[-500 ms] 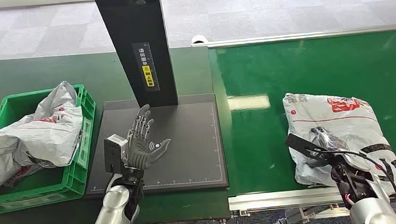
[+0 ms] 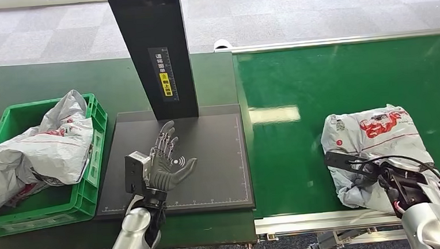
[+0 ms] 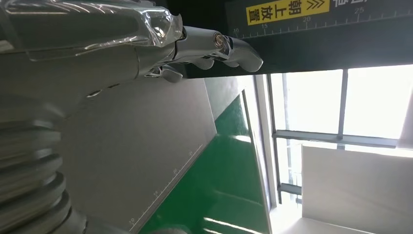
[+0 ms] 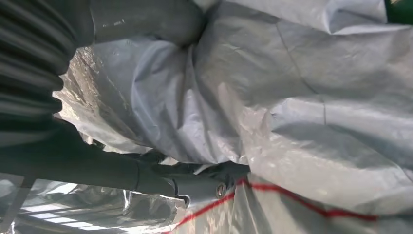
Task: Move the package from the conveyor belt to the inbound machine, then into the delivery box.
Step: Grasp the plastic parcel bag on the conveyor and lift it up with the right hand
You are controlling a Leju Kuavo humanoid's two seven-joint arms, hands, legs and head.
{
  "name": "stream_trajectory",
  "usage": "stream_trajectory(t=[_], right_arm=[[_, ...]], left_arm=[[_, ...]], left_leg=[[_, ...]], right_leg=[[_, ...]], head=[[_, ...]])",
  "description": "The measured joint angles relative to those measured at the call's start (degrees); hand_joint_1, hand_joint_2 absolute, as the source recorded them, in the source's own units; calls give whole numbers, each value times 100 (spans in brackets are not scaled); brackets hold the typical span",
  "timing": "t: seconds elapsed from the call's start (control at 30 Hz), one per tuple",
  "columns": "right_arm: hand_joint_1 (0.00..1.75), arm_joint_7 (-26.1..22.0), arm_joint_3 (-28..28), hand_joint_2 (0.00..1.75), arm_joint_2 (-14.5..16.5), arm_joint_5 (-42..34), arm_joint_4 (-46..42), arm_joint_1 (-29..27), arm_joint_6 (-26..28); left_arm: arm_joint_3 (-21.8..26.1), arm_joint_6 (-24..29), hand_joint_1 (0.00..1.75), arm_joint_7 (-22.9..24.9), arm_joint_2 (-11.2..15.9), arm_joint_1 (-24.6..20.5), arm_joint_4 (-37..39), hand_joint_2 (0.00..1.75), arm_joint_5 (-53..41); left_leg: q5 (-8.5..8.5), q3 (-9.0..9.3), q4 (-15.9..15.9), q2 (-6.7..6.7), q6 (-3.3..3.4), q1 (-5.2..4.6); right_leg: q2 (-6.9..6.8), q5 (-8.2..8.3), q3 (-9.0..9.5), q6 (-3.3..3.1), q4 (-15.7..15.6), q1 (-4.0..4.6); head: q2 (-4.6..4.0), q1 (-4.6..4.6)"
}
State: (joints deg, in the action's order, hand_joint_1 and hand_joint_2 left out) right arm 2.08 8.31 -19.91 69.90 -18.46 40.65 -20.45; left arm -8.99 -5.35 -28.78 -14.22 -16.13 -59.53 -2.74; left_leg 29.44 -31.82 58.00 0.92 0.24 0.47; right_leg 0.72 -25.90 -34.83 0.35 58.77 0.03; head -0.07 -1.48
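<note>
- Two hands at work, each with its own job: right hand (image 2: pixel 383 181) dug into the near edge of the grey package (image 2: pixel 374 144) on the green conveyor belt (image 2: pixel 297 96), left hand (image 2: pixel 165 162) raised over the dark plate of the inbound machine (image 2: pixel 208 160).
- Seen from the right wrist, thumb and dark fingers (image 4: pixel 195 183) closed around a fold of crumpled plastic, so holding the package; likely the grip needed to drag or lift it off the belt.
- Left hand spread wide, palm up, holding nothing; probably parked there to receive or steady the package once across.
- Package lying flat on the belt near its front rail, well apart from the machine plate.
- Between belt and plate, only the belt's edge to cross; black upright post (image 2: pixel 152 48) of the machine at the far side of the plate, a thing to keep clear of.
- Green delivery box (image 2: pixel 95 143) just beside the plate on the far left, already holding another grey bag (image 2: pixel 40 150) spilling over its rim, so little room left inside.
</note>
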Motion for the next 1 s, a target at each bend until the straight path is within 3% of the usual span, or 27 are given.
stream_trajectory(t=[0.43,0.63,1.0], right_arm=[[175,-165,7,175,-89,-139,45,26,-72],[175,-406,15,175,-56,-273,48,-43,432],[175,-430,26,175,8,-312,48,-64,516]], left_arm=[[-27,92,0,-91,2,-8,168,175,29],[-28,158,0,-119,37,0,176,175,80],[-28,168,0,-121,70,3,175,175,93]], left_leg=[[0,2,0,1,0,0],[0,0,0,-2,0,0],[-2,2,0,-3,1,0]], right_leg=[[-1,0,2,0,0,0],[0,0,3,0,1,0],[1,1,4,0,1,0]], head=[[0,-1],[0,-1],[0,-1]])
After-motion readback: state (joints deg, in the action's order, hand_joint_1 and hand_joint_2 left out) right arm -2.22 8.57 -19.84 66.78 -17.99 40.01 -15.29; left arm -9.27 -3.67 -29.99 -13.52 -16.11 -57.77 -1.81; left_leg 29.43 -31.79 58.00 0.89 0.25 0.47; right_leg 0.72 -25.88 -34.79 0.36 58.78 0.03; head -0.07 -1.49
